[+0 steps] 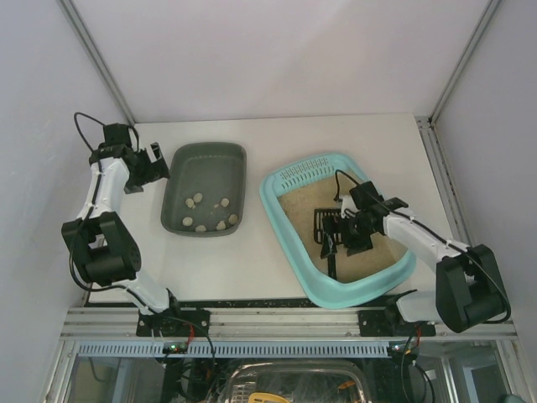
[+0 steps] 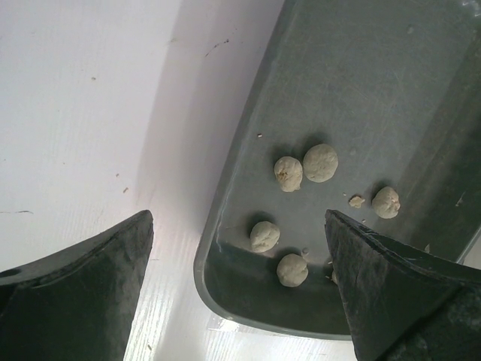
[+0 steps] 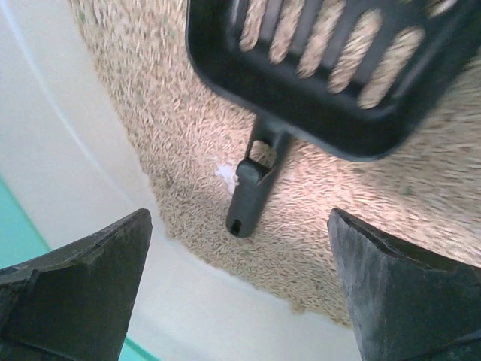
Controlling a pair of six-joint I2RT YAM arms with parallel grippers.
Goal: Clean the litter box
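Jaws of your right gripper (image 1: 351,233) stand wide and hold nothing. In the top view they hang over the litter box (image 1: 357,291), which lies on the right half of the table (image 1: 252,260). The black scoop (image 1: 323,221) lies on the litter (image 1: 298,210), just beside the gripper on its left. Its handle (image 1: 333,264) points toward the near rim. Your left gripper (image 1: 155,164) is well apart, at the far-left corner of the grey tray (image 1: 210,164), so the right arm is clearly the nearer one.

From the left wrist, the left gripper (image 2: 240,286) has its jaws wide too, with nothing between them. Below are the tray's rim (image 2: 225,226) and several pale clumps (image 2: 304,165) on its floor.

From the right wrist, the right gripper (image 3: 240,286) looks down at the scoop's slotted head (image 3: 323,105) at the top of the view. The handle (image 3: 252,188) runs from the head down toward the gap between the jaws, and its end stops short of them. Its long axis lies across the closing line of the jaws. I judge that you must go forward and down before you close on it.
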